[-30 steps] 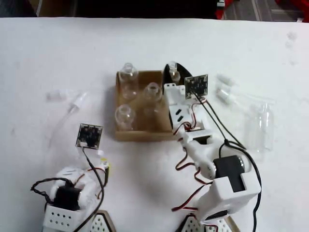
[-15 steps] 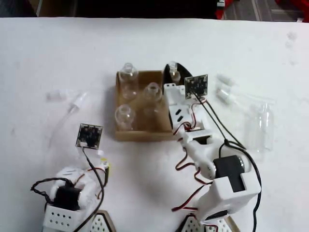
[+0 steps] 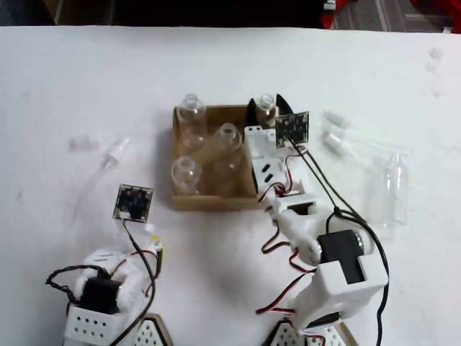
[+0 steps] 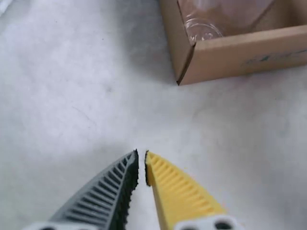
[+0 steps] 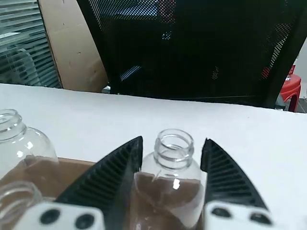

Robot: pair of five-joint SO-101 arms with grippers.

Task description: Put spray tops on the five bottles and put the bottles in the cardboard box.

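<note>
A cardboard box sits mid-table with three clear open-necked bottles standing in it. A fourth bottle stands at the box's far right corner. My right gripper is open around its neck, with a gap on each side. A fifth bottle lies on the table to the right. Spray tops lie beside it, and more spray tops lie at the left. My left gripper is shut and empty, low over the table near the box's front left corner.
The right arm's body and cables stretch from the front edge to the box's right side. The left arm's base sits at the front left. The table's far edge runs behind the box, with a dark chair beyond it.
The right gripper's fingers have spread apart and let go of the bottle at the box's far right corner. The left arm has not moved.
</note>
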